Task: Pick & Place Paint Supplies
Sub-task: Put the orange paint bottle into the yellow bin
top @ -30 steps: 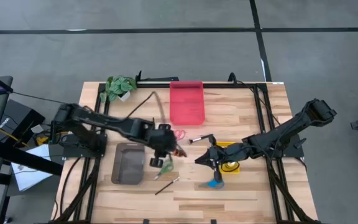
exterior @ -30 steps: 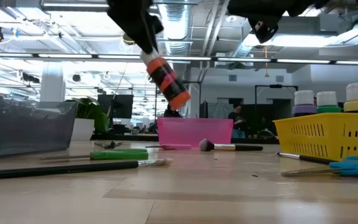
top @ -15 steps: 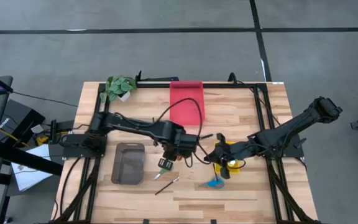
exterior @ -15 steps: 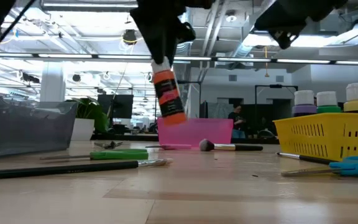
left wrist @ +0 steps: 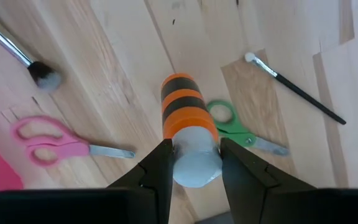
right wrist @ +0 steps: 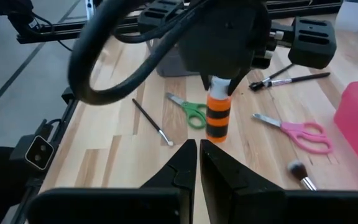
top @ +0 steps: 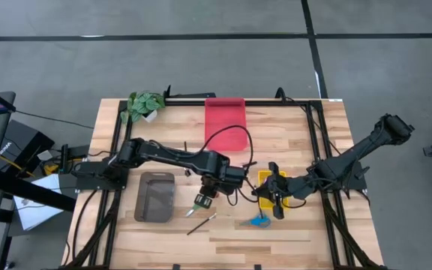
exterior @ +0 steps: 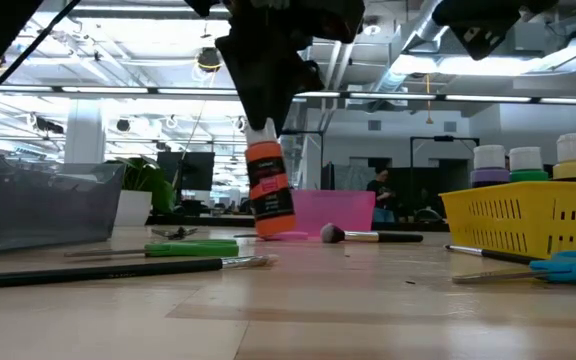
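Low view, nearest first: a long dark-handled brush (exterior: 118,270) and green scissors (exterior: 190,247) lie on the bench (exterior: 298,320); behind them the orange paint bottle (exterior: 269,192) hangs upright, cap up, its base just above the wood by my reading. My left gripper (left wrist: 192,163) has its fingers clamped on the bottle's white cap. My right gripper (right wrist: 197,163) waits with fingers pinched together, holding nothing, facing the bottle from near the yellow basket (exterior: 528,215).

Doing this step well: I judge the bottle is bound for the bench, so I'd keep it upright, lower it until its base rests, and only then let go.

Left wrist view gives a look from above at pink scissors (left wrist: 55,143) and a second brush (left wrist: 294,88) flanking the bottle. High view shows the grey tray (top: 156,198) and red tray (top: 224,120) layout.
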You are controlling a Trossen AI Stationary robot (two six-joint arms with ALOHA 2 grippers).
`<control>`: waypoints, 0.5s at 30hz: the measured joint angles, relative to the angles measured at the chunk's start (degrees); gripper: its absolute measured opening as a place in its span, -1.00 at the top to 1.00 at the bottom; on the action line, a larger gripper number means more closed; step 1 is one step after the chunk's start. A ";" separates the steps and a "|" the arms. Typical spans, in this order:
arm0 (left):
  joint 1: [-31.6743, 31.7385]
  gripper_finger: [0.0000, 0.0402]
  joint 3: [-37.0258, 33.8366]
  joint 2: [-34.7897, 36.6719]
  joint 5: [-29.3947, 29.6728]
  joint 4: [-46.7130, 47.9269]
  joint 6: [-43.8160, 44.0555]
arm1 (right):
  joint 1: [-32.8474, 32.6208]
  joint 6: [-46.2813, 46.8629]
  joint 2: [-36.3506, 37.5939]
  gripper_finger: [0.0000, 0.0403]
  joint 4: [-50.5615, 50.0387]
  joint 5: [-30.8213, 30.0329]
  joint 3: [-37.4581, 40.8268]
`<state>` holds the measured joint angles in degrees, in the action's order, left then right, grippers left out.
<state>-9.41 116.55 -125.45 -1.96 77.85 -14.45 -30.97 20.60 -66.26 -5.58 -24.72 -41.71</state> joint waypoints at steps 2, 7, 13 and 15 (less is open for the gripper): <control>0.30 0.49 0.00 0.00 0.01 0.15 -0.13 | -0.14 0.00 0.00 0.92 -0.02 -0.06 0.00; 1.24 0.49 -0.02 0.00 -0.01 0.16 -0.32 | -0.14 0.00 0.00 0.92 -0.02 -0.06 0.00; 1.94 0.49 0.01 -2.17 0.03 2.11 -0.82 | -0.14 -0.02 0.00 0.92 -0.07 -0.05 0.00; 1.94 0.49 0.26 -2.66 0.20 3.05 -2.06 | -0.14 -0.02 -0.02 0.92 -0.22 -0.06 0.00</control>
<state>-7.46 116.81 -128.11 -1.76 80.90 -16.51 -31.11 20.58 -66.28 -5.80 -24.77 -41.71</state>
